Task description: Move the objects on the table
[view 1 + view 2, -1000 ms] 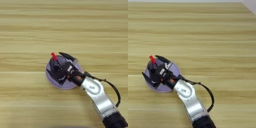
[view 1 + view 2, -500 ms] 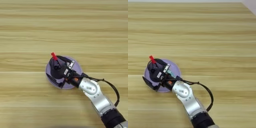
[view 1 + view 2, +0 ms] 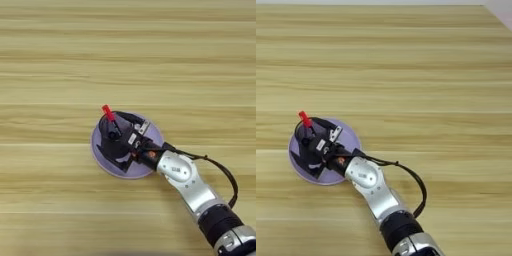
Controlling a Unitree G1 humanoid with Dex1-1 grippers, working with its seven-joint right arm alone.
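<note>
A small black wire-mesh pen cup (image 3: 111,134) stands upright on a round lilac plate (image 3: 152,134) on the wooden table (image 3: 128,50), left of centre. A red-capped marker (image 3: 108,113) sticks out of the cup, leaning up and to the left. My right gripper (image 3: 109,133) reaches in from the lower right and is open. One black finger (image 3: 131,118) lies along the cup's far side and the other (image 3: 113,154) along its near side. The right eye view shows the same cup (image 3: 306,137), marker (image 3: 304,119) and plate (image 3: 349,138).
My silver forearm (image 3: 186,176) with its black cable (image 3: 225,175) runs from the plate to the bottom right corner. The plate's left rim (image 3: 94,145) pokes out beyond the gripper. Bare wood planks surround the plate on every side.
My gripper has come down lower over the plate, its fingers still straddling the cup. Cup, marker and plate have stayed where they were.
</note>
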